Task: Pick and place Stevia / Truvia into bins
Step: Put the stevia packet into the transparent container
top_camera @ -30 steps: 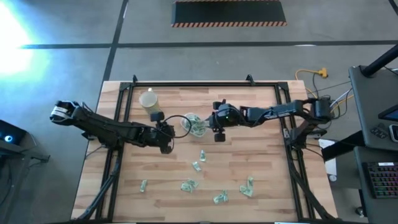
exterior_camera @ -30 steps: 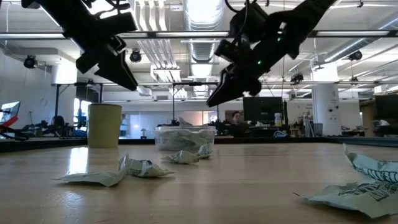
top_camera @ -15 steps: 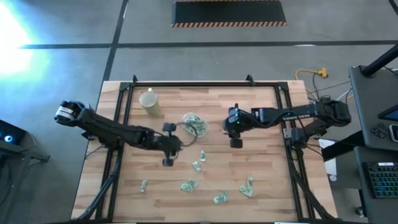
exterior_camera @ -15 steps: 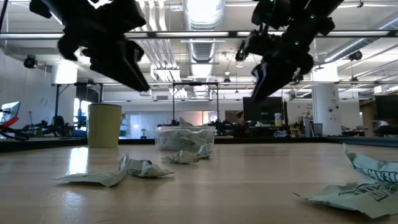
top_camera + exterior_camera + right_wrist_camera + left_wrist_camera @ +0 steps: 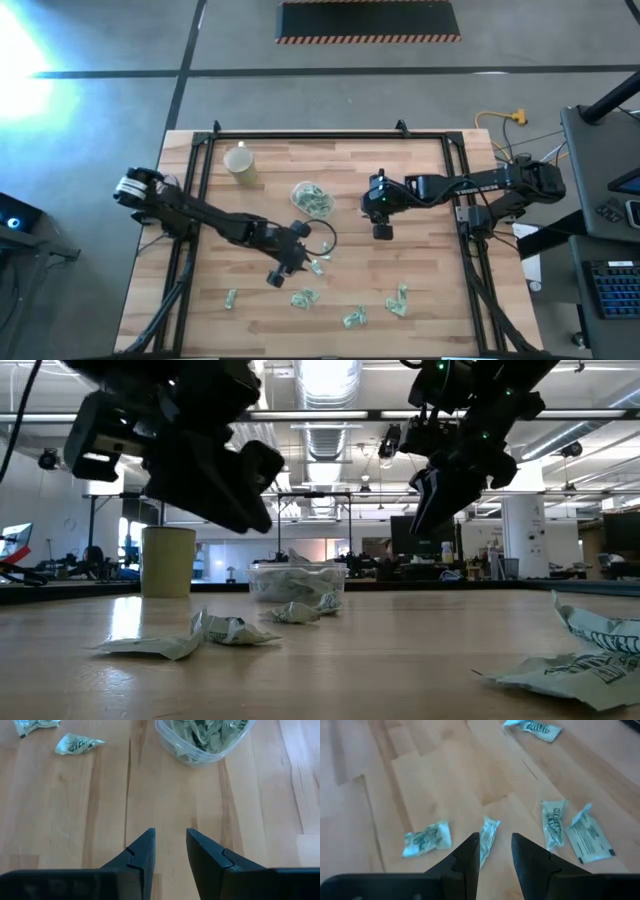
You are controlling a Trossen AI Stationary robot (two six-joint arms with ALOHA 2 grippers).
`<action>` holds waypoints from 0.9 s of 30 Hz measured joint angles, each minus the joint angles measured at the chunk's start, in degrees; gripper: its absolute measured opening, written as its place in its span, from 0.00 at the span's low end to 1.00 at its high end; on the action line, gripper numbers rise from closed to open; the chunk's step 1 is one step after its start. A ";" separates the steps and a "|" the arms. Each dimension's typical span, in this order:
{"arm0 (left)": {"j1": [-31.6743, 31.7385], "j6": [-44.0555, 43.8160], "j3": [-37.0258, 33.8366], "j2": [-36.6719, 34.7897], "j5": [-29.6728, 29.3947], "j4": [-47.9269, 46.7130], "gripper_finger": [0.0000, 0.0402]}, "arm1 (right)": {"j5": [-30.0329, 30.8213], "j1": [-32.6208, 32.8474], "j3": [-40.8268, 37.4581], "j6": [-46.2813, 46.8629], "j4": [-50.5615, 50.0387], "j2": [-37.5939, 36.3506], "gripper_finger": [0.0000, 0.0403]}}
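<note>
Two claws are over the worktop, and neither one is holding anything. Your left claw (image 5: 281, 274) hangs above the loose sachets, a little left of the middle and closer to the edge that runs along the foot of the overhead view. In its wrist view the left claw (image 5: 495, 838) has its fingers (image 5: 466, 851) parted by a narrow gap with nothing pinched in it. One sachet (image 5: 487, 838) lies flat on the wood straight below that gap. Another sachet (image 5: 426, 839) lies just to one side of it, two more (image 5: 553, 822) (image 5: 588, 837) lie close together on the other side, and a fifth (image 5: 532, 726) lies well apart.

Your right claw (image 5: 382, 231) hovers right of the worktop's middle, clear of the wood. Its fingers (image 5: 142, 851) are likewise parted and empty.

Your clear tub (image 5: 312, 198) stands upright near the middle of the worktop, between the two arms, with a heap of sachets inside. From the right wrist the tub (image 5: 186, 751) shows packed with them, and two crumpled sachets (image 5: 78, 743) (image 5: 31, 724) lie on the wood beside it.

You can see loose sachets scattered between the tub and the foot edge: one (image 5: 318, 267) just beside the left claw, others (image 5: 231, 298) (image 5: 303, 298) (image 5: 354, 318) (image 5: 398, 301) strung along nearer that edge.

A pale yellow cup (image 5: 240, 161) stands toward the left corner of the opposite edge, well apart from the tub.
</note>
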 joint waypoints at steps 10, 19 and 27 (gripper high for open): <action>0.00 1.06 4.30 9.32 0.20 1.12 0.24 | 0.00 0.00 -0.04 -0.02 -0.01 0.00 0.22; 0.02 3.49 7.38 14.70 0.20 1.00 0.24 | 0.05 0.00 -0.15 -0.02 0.05 0.02 0.22; 0.17 3.50 7.68 14.70 0.17 0.95 0.23 | 0.05 0.00 -0.26 -0.04 0.03 0.02 0.21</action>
